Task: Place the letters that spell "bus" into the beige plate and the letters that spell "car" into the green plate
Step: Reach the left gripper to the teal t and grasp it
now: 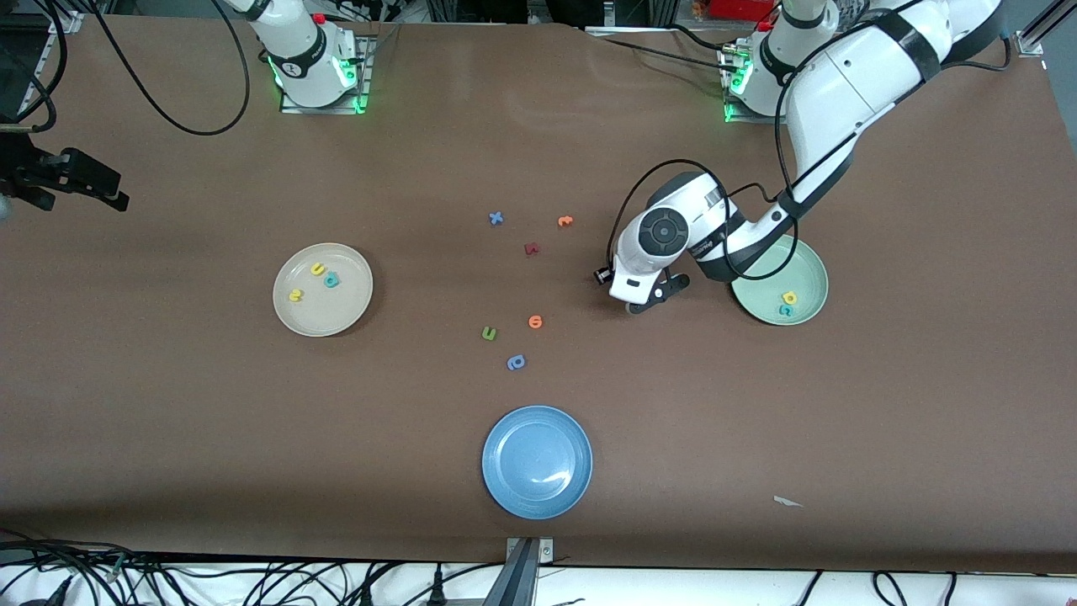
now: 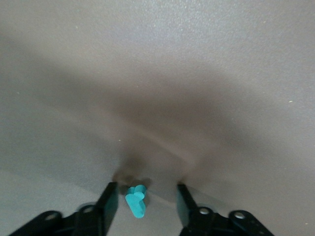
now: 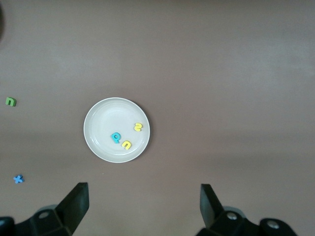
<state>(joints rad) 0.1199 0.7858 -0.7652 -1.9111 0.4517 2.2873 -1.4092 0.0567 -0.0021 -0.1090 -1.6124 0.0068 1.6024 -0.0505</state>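
The left gripper point(image 2: 145, 201), fingers narrowing around the small teal foam letter r point(image 2: 136, 200) on the brown bench point(image 1: 757, 421), should stay centred; the right gripper point(image 3: 145, 206) waits wide open.

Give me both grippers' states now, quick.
Left gripper: down at the table beside the green plate, fingers open around a teal letter, not touching it.
Right gripper: open, empty, high over the beige plate.

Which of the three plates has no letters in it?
The blue plate, nearest the front camera. The beige plate holds three letters; the green plate, beside the left tool, holds two.
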